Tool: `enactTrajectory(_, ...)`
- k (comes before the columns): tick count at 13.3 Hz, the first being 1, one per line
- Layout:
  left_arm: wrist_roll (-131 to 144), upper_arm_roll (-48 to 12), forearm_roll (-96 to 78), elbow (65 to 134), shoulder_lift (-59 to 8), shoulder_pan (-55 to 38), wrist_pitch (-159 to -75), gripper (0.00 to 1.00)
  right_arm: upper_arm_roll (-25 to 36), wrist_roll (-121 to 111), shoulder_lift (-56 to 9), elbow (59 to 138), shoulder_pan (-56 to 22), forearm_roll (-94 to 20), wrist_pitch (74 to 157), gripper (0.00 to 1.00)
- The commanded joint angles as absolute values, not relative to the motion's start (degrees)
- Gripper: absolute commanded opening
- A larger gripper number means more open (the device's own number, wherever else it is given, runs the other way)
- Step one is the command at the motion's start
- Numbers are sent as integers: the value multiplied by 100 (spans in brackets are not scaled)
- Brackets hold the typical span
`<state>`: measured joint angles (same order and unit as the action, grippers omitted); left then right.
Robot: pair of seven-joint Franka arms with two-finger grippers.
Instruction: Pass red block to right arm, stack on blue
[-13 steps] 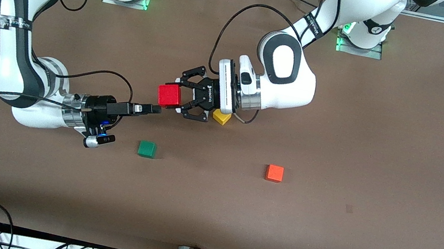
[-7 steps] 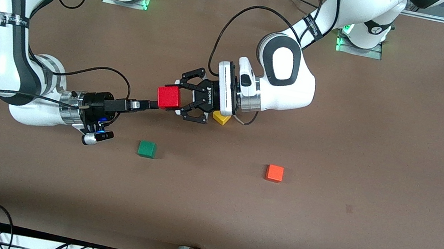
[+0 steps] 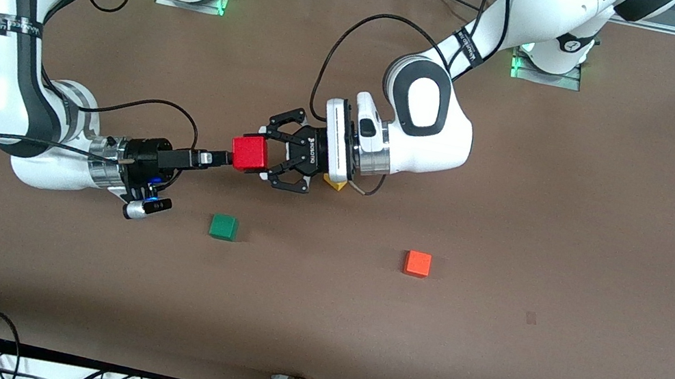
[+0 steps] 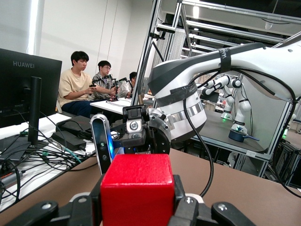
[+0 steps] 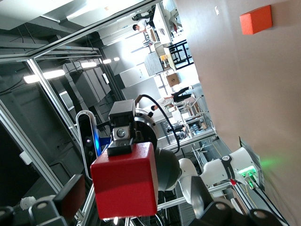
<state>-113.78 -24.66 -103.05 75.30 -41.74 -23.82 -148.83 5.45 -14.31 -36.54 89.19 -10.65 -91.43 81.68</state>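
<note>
As it hangs in mid-air between both grippers, red block (image 3: pixel 248 154): clear of the brown surface (image 3: pixel 489 355), roughly at its middle.
Green cube (image 3: pixel 224 226): on the surface, nearer the front camera than the red block, almost straight below it in the front view.
Orange cube (image 3: pixel 417 263): same nearness as the green cube, well apart from the red block, toward the left arm's end.
Left gripper (image 3: pixel 268 156): linked fingers (image 4: pixel 188 209) clamped on the red block from two opposite sides.
Right gripper (image 3: pixel 223 160): level with the red block, its tip at the block's free face; it has no grip yet.
Yellow cube (image 3: pixel 334 182): on the surface, partly hidden under the left gripper's wrist, well to the right of the red block in the front view.
Blue cube: not seen in any view.
Handling: probably light, rigid and smooth-faced, so it could slip or twist if pinched off-centre.
Where to hold: squarely on the two flat faces the left gripper leaves bare, before that gripper lets go.
</note>
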Motion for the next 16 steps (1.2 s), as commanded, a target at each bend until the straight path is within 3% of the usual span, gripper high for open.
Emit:
enactTrajectory(1, -11522, -2417, -10503, 7207, -4359, -2514, -15012, 0, 536, -1371, -3489, 9062, -1090, -9105, 8262, 99)
enactTrajectory(5, -11522, -2399, -10494, 7216, -4368, -2522, -15021, 0, 501, -1380, -3489, 9053, -1090, -9167, 8384, 91)
enactTrajectory(11, -11522, -2399, -10494, 7216, -4403, -2558, -15020, 0, 492, -1380, -3481, 9044, -1099, -9211, 8420, 62)
enactTrajectory(13, -11522, -2399, -10494, 7216, -4395, -2549, -15021, 0, 492, -1380, -3489, 9035, -1090, -9220, 8420, 39)
enactTrajectory(15, -11522, -2399, -10503, 7216, -4395, -2549, -15012, 0, 492, -1380, -3489, 9026, -1055, -9281, 8394, 0)
enactTrajectory(16, -11522, -2399, -10512, 7216, -4395, -2549, -15020, 0, 492, -1380, -3489, 9035, -1037, -9342, 8359, 0)
